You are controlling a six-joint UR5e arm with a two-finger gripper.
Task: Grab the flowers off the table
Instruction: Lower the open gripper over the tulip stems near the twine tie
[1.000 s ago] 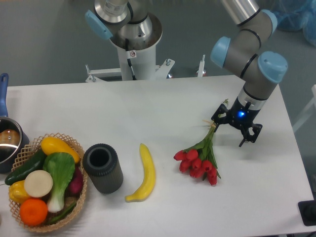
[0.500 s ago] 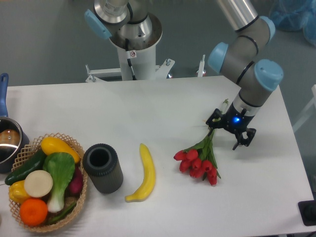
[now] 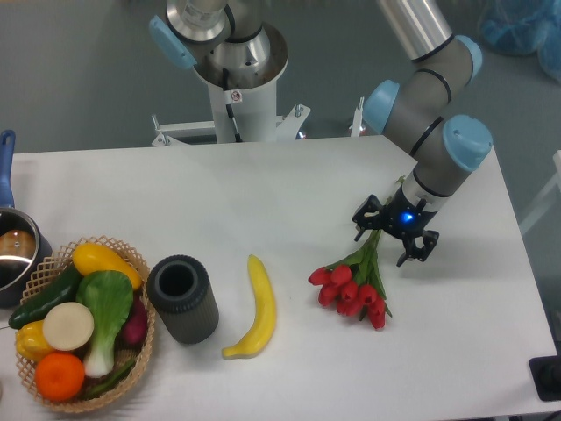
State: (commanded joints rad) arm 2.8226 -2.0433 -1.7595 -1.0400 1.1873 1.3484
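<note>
- Red tulip flowers with green stems and leaves [image 3: 355, 283] lie flat on the white tabletop [image 3: 263, 193], right of centre, buds toward the front edge and stem ends pointing back toward the arm.
- Over the past second the two-finger gripper [image 3: 395, 237] has slid leftward from a spot beside the stems to one directly above them, its jaws spread wide with one finger on each side of the upper stems.
- Nothing is gripped yet; the bunch has not shifted, so the approach looks nearly complete and closing on the stems appears to be the next step.
- Nearest neighbour is a yellow banana [image 3: 254, 309], well apart to the left and unlikely to interfere.
- Further left stands a dark grey ribbed cylinder [image 3: 182, 298], then a woven basket of toy vegetables [image 3: 83, 324] and a blue-handled pot [image 3: 16, 254] at the frame's edge.
- Nothing blocks the gripper; the thin, loosely spread stems could slip between the fingers.
</note>
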